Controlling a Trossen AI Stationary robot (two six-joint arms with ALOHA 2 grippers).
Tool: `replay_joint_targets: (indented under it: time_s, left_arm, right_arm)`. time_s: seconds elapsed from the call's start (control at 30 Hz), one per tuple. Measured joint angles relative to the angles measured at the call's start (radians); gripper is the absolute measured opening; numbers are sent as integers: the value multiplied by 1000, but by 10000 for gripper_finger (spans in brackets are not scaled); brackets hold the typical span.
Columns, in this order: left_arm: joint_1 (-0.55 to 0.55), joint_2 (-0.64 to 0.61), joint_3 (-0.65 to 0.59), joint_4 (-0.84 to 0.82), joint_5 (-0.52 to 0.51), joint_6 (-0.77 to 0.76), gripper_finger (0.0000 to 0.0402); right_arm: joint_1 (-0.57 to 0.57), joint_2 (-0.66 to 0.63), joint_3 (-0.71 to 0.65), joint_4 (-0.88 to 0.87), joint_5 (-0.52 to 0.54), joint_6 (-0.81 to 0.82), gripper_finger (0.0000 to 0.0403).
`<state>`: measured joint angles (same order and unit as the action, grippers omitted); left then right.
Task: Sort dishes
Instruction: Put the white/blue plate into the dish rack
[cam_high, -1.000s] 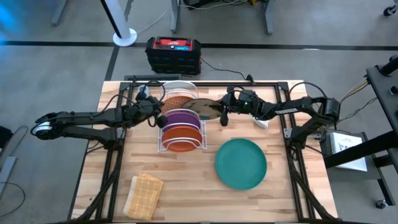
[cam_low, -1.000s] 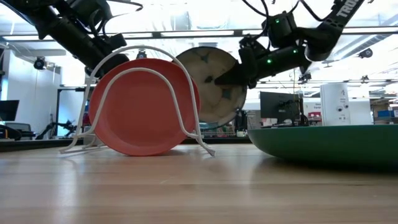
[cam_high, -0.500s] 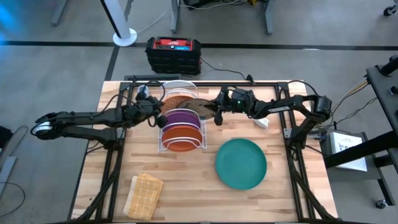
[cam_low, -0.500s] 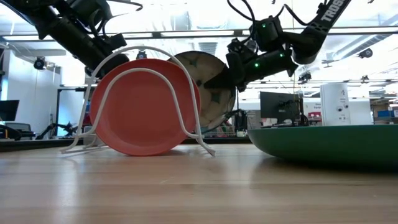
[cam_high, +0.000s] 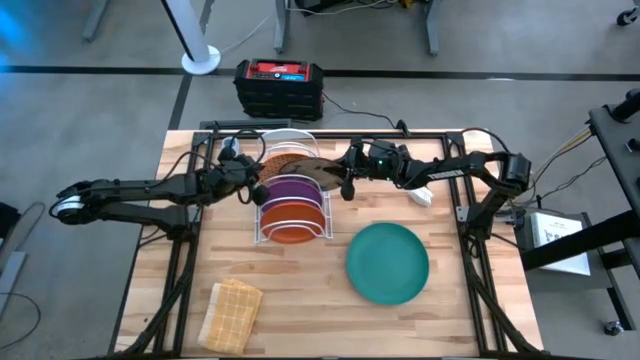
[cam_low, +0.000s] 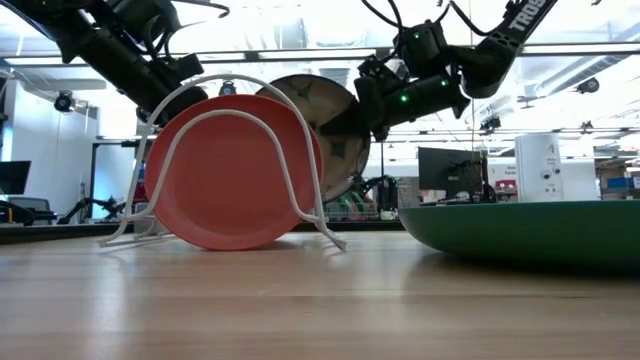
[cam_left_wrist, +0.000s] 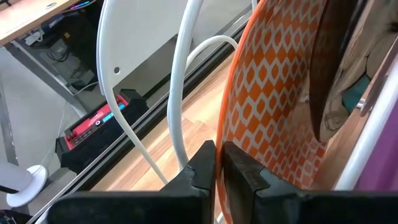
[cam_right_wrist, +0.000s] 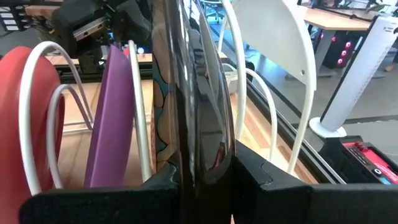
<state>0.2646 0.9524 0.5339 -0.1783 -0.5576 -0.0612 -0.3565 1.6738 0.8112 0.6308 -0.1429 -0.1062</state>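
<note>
On the wooden counter, a teal-green plate is laid flat, well apart from a tan woven cloth. A white wire rack is seen with 3 plates held upright: an orange plate in front, a purple plate behind it, then an orange-patterned plate. A tan patterned plate is clamped on edge by the right end effector over the rack. The left end effector is pressed together beside the rack's left side.
</note>
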Motion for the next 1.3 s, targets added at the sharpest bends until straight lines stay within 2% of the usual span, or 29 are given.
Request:
replay_joint_targets:
  time_s: [0.63,1.3]
  left_arm:
    - [0,0,0,0,18,0,10]
    - [0,0,0,0,18,0,10]
  right_arm:
    - [11,51,87,-16,-20,7,44]
    - [18,51,91,-21,-17,12,44]
